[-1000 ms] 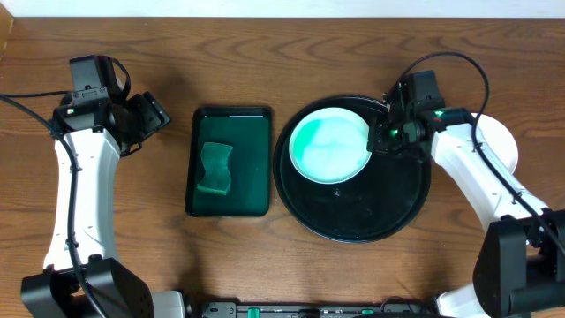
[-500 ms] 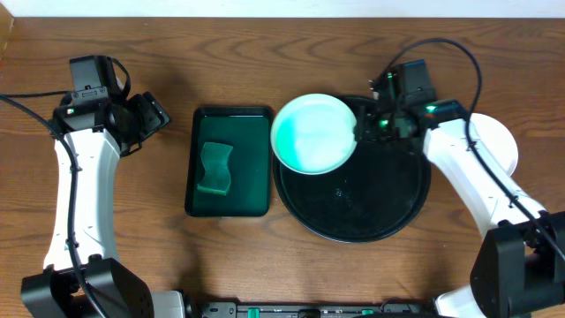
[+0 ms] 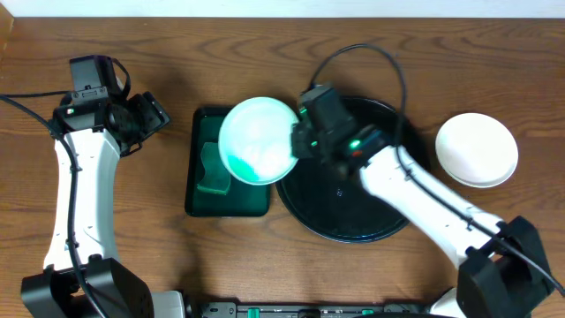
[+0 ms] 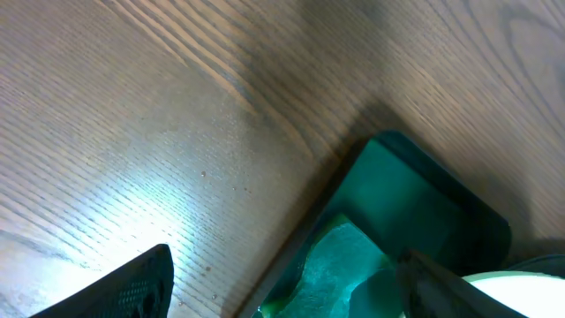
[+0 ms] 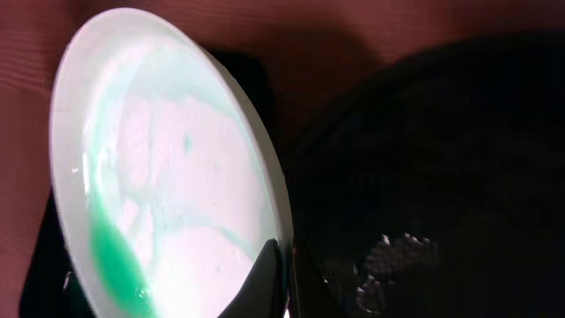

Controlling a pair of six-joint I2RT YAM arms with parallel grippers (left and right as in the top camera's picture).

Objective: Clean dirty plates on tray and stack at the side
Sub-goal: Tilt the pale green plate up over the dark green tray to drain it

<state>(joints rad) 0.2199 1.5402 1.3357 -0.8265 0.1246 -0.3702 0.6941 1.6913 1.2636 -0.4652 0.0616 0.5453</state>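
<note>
A small white plate (image 3: 256, 140) with a green smear (image 5: 113, 265) hangs tilted over the right end of the dark green rectangular tray (image 3: 199, 199). My right gripper (image 3: 297, 141) is shut on its right rim; in the right wrist view the fingers (image 5: 284, 284) pinch the edge of the plate (image 5: 168, 159). The round black tray (image 3: 353, 216) lies bare below the right arm. Another white plate rests on the table at the far right. My left gripper (image 3: 152, 115) stands open left of the green tray, its fingers (image 4: 124, 287) holding nothing.
A green sponge (image 3: 214, 168) lies in the green tray, also visible as a sponge (image 4: 340, 265) in the left wrist view. The right arm's cable (image 3: 371, 62) loops above the black tray. Bare wooden tabletop (image 3: 141, 221) surrounds both trays.
The right arm has lifted the plate off the black tray and carried it left over the green tray, tilting it. The left arm has stayed still.
</note>
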